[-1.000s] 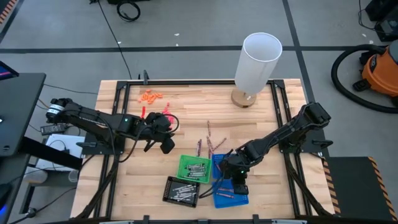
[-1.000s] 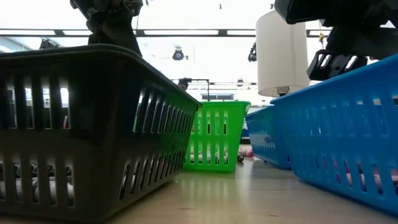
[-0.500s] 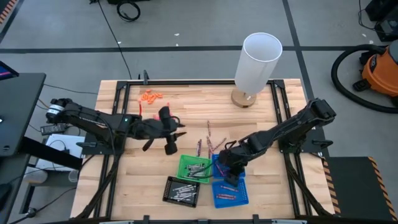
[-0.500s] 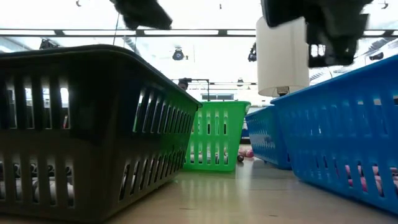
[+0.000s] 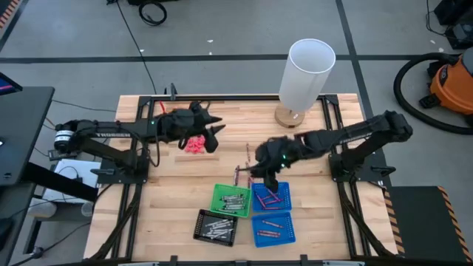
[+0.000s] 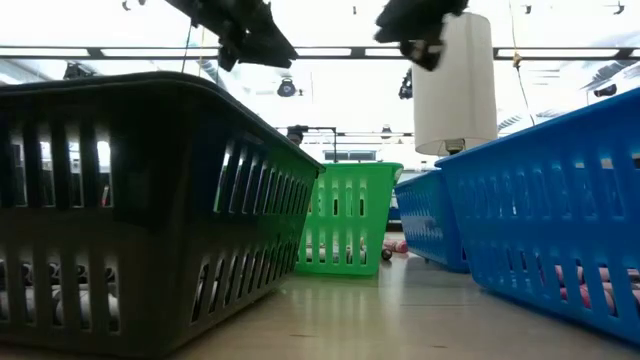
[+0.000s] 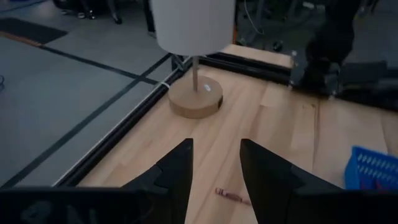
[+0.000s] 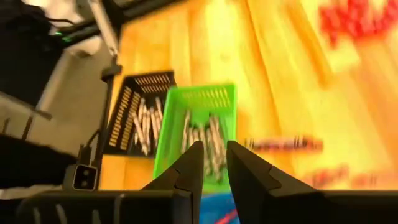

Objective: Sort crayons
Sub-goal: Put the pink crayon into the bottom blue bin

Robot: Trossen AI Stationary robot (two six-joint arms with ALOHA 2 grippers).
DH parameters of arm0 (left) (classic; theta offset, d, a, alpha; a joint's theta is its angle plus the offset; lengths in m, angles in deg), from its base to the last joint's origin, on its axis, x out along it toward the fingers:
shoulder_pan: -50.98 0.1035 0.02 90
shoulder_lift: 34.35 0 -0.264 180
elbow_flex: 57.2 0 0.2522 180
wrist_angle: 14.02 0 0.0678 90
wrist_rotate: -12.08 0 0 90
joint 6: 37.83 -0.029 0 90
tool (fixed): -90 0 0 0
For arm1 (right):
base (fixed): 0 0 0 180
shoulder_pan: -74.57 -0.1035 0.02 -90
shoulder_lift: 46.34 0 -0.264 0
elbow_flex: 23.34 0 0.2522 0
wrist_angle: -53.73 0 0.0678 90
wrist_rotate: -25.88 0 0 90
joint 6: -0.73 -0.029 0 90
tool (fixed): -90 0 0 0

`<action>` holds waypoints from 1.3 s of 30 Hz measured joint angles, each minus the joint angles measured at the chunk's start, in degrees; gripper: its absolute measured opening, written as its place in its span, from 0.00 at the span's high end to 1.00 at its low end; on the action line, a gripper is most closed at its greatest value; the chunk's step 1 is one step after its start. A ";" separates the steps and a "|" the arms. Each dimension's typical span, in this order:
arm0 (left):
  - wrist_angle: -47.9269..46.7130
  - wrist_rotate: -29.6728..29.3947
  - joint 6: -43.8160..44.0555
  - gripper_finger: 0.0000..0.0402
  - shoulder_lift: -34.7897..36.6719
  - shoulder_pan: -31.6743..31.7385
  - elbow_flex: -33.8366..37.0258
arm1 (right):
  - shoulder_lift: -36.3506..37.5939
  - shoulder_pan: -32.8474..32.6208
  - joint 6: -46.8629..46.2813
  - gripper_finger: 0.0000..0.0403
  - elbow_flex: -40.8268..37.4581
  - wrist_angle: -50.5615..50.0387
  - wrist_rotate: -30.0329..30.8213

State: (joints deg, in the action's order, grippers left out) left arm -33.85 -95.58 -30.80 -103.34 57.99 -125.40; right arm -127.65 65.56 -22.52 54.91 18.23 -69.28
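Both arms have swung toward the far side of the table since a second ago. The left gripper, which was low over the bare wood near the green basket, now hangs over the coral-pink bits, near the orange bits' corner. Its fingers stand apart with nothing between them, and beyond them the left wrist view shows one dark red crayon lying on the wood before the white lamp's round base.

The right gripper was down over the nearer blue basket a second ago; it has since pulled back and up, and now sits at the far edge of the other blue basket, next to the loose crayons still on the table. Its fingers leave only a narrow gap, and I see nothing in it.

Grey-silver crayons lie in the green basket and the black basket; the dark red ones lie in the two blue baskets.
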 joint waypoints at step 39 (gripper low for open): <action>-18.28 24.53 37.17 0.65 -21.08 -0.92 -0.24 | -2.00 21.49 18.67 0.81 -5.90 1.58 -7.12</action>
State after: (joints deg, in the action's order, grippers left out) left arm -52.13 -71.06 6.36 -124.42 57.07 -125.63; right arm -129.65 87.06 -3.85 49.00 19.81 -76.40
